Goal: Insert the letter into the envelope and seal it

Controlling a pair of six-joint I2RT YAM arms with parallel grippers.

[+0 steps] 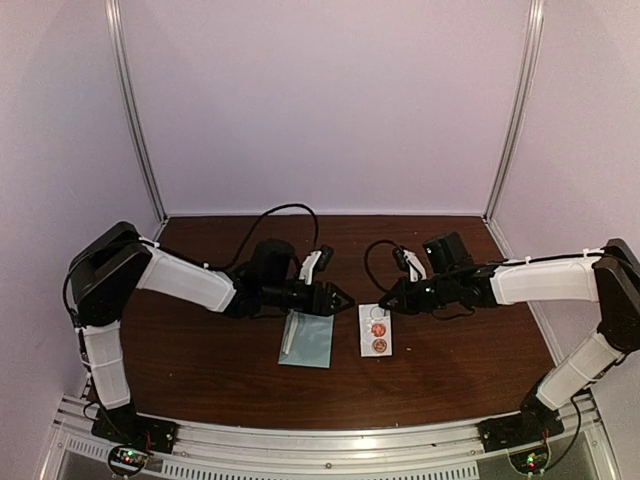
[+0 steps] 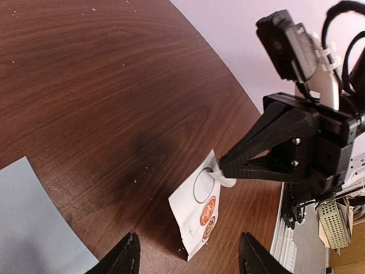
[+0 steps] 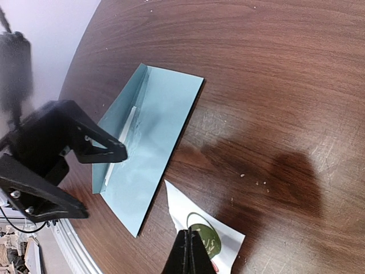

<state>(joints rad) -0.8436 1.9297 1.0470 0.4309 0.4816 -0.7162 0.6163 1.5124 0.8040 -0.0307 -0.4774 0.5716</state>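
Sealing stage now: the right pincer (image 2: 222,166) is pinched tight on a sticker (image 2: 226,180), curling it off its sheet (image 2: 185,212). The left pincer (image 2: 188,245) hangs spread near the envelope (image 3: 162,114), which lies flat on the worktop (image 1: 450,370), with the letter (image 3: 130,123) peeking white at the flap. Next, I'd say: peel clear, carry it over, press.

One envelope (image 1: 307,342) lies beneath the open fingers of the left gripper (image 1: 340,297); one sticker sheet (image 1: 377,312), bearing two orange stickers (image 1: 378,328), sits at the right gripper (image 1: 385,303) fingertips.
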